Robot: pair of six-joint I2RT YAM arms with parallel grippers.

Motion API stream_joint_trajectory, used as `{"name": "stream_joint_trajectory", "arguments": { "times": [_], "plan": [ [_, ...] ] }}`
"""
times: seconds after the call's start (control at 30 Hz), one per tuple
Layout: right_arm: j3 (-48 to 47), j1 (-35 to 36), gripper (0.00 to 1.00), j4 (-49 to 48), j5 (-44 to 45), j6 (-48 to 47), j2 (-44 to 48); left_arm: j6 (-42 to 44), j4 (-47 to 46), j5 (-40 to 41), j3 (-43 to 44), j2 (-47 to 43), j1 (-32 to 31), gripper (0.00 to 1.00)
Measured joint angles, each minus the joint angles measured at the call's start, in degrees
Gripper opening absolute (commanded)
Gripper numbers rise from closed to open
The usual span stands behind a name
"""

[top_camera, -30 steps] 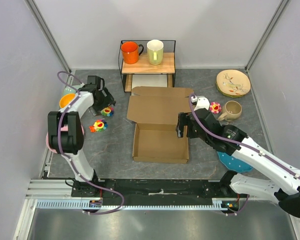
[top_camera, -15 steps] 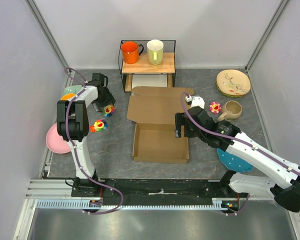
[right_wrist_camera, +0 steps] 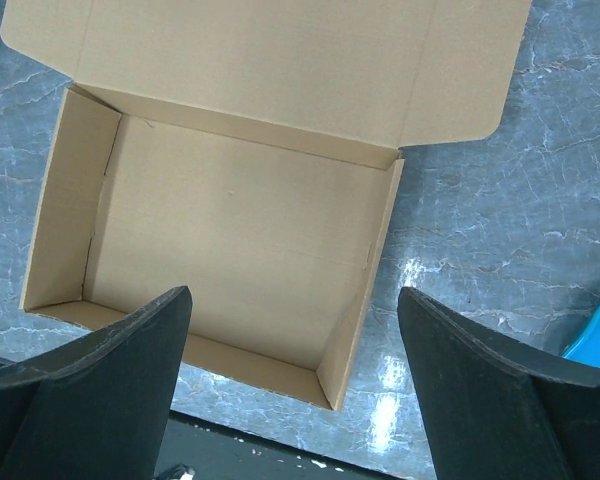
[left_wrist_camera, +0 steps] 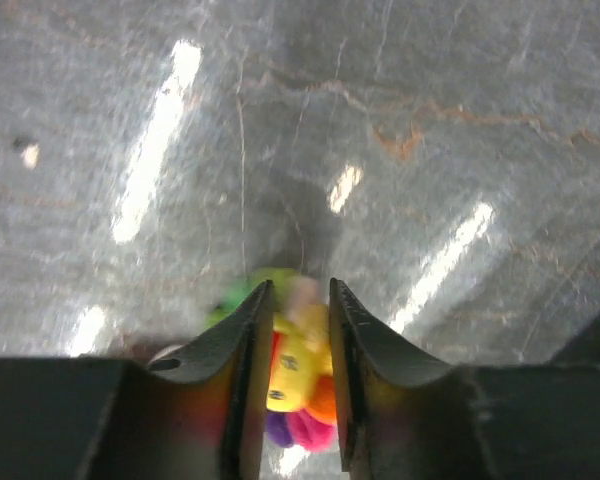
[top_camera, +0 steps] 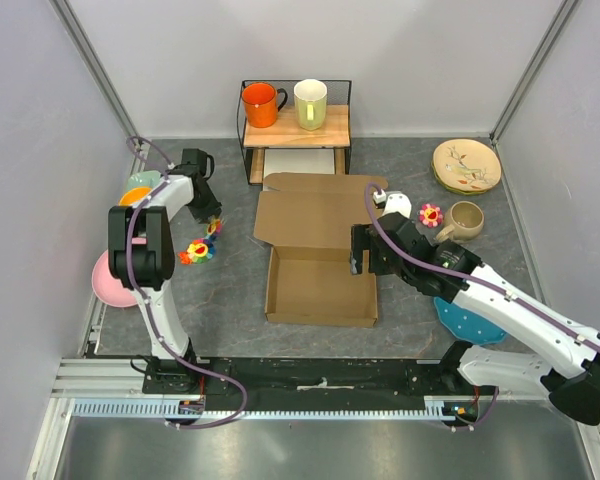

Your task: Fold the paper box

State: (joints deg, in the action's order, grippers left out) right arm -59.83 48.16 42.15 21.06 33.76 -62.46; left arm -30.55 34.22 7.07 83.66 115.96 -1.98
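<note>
One paper box [top_camera: 318,288], brown cardboard, sits on the desk [top_camera: 230,300] at the centre of the overhead view. Its tray walls stand up and its lid flap lies flat toward the top of the frame.

The right fingers [right_wrist_camera: 90,400] are spread wide, hold nothing, and are poised above the box's right wall. In the wrist view the open tray lies between them.

The left fingers [left_wrist_camera: 242,370] are left of centre in the overhead view, a short way from the box. They are set narrowly on either side of a flower toy [left_wrist_camera: 298,372]; whether they grip it cannot be told.

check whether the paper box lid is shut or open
Open: the paper box lid lies spread flat beyond its empty base.
</note>
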Motion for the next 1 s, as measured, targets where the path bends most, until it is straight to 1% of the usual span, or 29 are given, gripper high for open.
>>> {"name": "stream_joint_trajectory", "arguments": {
  "times": [0.03,0.07,0.17,0.33,0.37,0.47,0.63,0.7,0.73,0.83,0.93,1.0],
  "plan": [
    [0.00,0.00,0.91,0.00,0.00,0.07,0.04,-0.04,0.00,-0.17,-0.79,-1.14,0.00,0.28],
    [0.00,0.00,0.91,-0.02,-0.02,0.09,0.15,0.00,0.04,-0.46,-2.08,-3.06,0.00,0.22],
    [0.00,0.00,0.91,-0.11,-0.02,0.11,0.66,0.00,0.37,-1.60,-4.57,-9.27,0.00,0.13],
    [0.00,0.00,0.90,-0.85,-0.09,0.11,1.42,-0.04,-0.11,-3.23,-9.99,-23.63,-0.11,0.07],
    [0.00,0.00,0.90,-1.07,-0.09,0.11,1.64,-0.04,0.00,-3.28,-11.39,-26.67,-0.24,0.02],
    [0.15,0.00,0.90,-1.62,-0.28,0.11,2.51,-0.02,0.42,-3.89,-15.10,-34.51,-0.94,0.02],
    [1.29,0.00,0.89,-2.47,-0.85,0.55,4.31,-0.17,3.19,-5.77,-19.15,-43.12,-2.69,0.02],
    [1.57,0.00,0.89,-2.56,-0.98,0.63,4.81,-0.92,5.09,-6.27,-19.52,-46.40,-4.90,0.02],
    [1.66,0.00,0.89,-2.54,-1.05,0.72,5.09,-1.49,5.53,-6.38,-19.52,-48.02,-6.84,0.02],
    [1.68,0.00,0.89,-2.54,-1.11,0.81,6.08,-3.85,6.75,-6.32,-19.50,-52.00,-15.63,0.02],
    [1.68,0.00,0.89,-2.34,-1.09,0.98,7.41,-6.95,7.48,-6.34,-19.50,-53.75,-27.26,0.02],
    [1.68,0.00,0.89,-2.03,-1.07,1.07,8.15,-8.35,8.07,-5.66,-19.47,-53.09,-34.53,0.02]
  ]
}}
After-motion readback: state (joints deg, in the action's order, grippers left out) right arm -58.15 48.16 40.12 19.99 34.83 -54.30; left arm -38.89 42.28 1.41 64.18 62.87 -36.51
